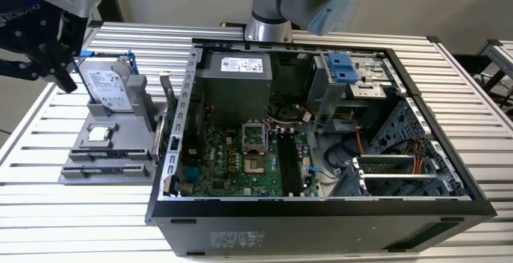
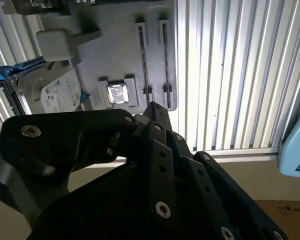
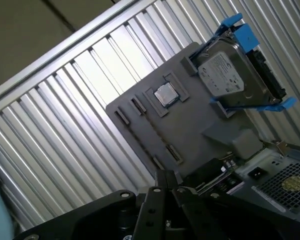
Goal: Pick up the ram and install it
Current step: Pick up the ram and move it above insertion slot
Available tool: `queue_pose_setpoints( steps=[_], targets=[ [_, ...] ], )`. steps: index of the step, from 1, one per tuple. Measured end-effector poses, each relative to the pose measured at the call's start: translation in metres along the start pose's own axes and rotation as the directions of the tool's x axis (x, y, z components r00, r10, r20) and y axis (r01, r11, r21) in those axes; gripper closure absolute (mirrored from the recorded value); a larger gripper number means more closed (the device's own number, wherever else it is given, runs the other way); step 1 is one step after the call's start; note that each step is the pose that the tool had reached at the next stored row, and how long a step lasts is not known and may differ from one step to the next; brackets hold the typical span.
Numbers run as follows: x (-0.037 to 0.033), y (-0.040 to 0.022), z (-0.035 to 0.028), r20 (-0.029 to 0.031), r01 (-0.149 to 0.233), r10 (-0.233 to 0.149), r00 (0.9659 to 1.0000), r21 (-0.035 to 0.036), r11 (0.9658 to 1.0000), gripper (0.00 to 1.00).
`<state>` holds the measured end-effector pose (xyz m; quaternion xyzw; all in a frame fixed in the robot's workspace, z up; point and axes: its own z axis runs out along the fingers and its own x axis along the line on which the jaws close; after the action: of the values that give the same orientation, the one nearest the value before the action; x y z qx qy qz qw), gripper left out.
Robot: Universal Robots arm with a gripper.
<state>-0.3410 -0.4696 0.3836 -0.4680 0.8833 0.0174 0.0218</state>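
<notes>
The ram (image 1: 108,153) shows as a thin dark strip standing on edge in a slot at the near end of the grey parts tray (image 1: 120,125). In the second wrist view the ram (image 2: 144,65) runs between two small clips. My black gripper (image 1: 42,75) hangs shut at the exterior view's far left, beside the hard drive and well back from the ram, with nothing in it. Its fingers (image 2: 152,112) point toward the tray in both wrist views. The open computer case (image 1: 321,206) lies to the exterior view's right, with black memory slots (image 1: 289,164) on its green motherboard.
A silver hard drive with blue clips (image 1: 108,83) stands at the tray's far end, and a small square CPU chip (image 1: 98,134) lies mid-tray. A second slot (image 1: 103,170) sits nearest the table's front. The arm's base (image 1: 268,29) stands behind the case on the slatted metal table (image 1: 72,215).
</notes>
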Motion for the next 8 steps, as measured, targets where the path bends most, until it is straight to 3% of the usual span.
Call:
queue_pose_setpoints(
  steps=[4,8],
  targets=[
    [0.0000,0.0000,0.0000,0.0061,0.072,-0.072,0.9974,0.0064,0.9974,1.00],
    [0.0000,0.0001,0.0000,0.0065,0.145,-0.145,0.9895,0.0038,0.9895,1.00]
  ],
)
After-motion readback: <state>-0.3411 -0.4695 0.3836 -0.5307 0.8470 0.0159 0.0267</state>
